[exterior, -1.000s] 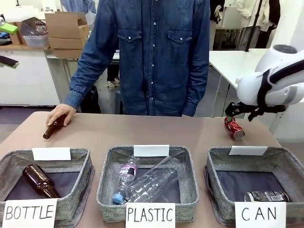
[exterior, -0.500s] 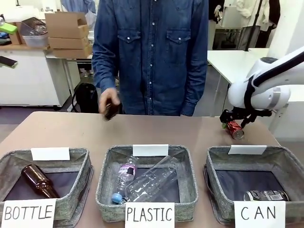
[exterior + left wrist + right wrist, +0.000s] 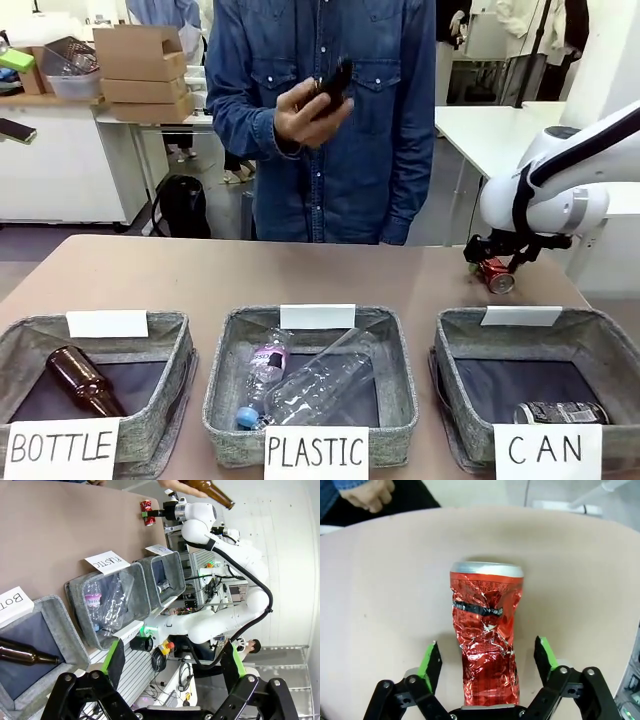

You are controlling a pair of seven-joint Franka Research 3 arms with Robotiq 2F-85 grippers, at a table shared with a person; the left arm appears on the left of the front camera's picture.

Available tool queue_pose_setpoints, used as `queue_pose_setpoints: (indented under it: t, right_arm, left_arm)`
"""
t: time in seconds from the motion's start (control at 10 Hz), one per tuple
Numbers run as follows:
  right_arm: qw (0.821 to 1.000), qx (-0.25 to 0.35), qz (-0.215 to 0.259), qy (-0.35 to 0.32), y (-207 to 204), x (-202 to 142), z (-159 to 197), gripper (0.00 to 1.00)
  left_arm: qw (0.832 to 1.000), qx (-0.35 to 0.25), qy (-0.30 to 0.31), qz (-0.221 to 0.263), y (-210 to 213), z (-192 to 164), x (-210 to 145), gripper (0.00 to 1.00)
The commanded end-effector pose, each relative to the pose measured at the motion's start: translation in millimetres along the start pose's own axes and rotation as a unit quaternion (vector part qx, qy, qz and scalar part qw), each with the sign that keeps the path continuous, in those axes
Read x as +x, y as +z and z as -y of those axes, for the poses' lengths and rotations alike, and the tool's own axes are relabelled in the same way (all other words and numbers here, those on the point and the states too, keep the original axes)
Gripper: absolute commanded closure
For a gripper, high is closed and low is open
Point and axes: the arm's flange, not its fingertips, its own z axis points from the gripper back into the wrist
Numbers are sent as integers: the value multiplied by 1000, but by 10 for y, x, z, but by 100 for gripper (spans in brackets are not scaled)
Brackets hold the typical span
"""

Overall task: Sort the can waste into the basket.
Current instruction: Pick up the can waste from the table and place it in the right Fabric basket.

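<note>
A brown table (image 3: 300,275) carries 3 grey baskets. The CAN basket (image 3: 610,345) holds 1 dark can (image 3: 560,412) (lying flat). The red can (image 3: 487,630) lies on the table between the right gripper's (image 3: 487,667) spread jaws, untouched. The left gripper (image 3: 172,667) hangs open.

Right end effector (image 3: 487,662) spread wide, green pads (image 3: 431,661) on either side of dented red can (image 3: 486,635), not touching. Can lies on beige tabletop (image 3: 385,600), silver end toward frame top. Person's hand (image 3: 369,493) upper left.
</note>
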Motion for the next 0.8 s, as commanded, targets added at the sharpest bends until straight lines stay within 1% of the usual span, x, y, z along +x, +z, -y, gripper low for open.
queue_pose_setpoints:
  t: [0.0,0.1,0.2,0.3,0.7]
  right_arm:
    - [1000,-1,1,1,6,51,-36,60]
    - [1000,-2,0,3,-8,59,-38,100]
    - [1000,-6,-6,4,-18,71,-51,65]
    - [1000,-10,-5,9,-16,80,-65,100]
    - [1000,-9,-3,8,-23,78,-66,100]
  left_arm:
    - [1000,3,-9,-5,27,0,-13,0]
    - [1000,3,-9,-5,27,0,-13,0]
    - [1000,3,-9,-5,27,0,-13,0]
    - [1000,3,-9,-5,27,0,-13,0]
    - [1000,3,-9,-5,27,0,-13,0]
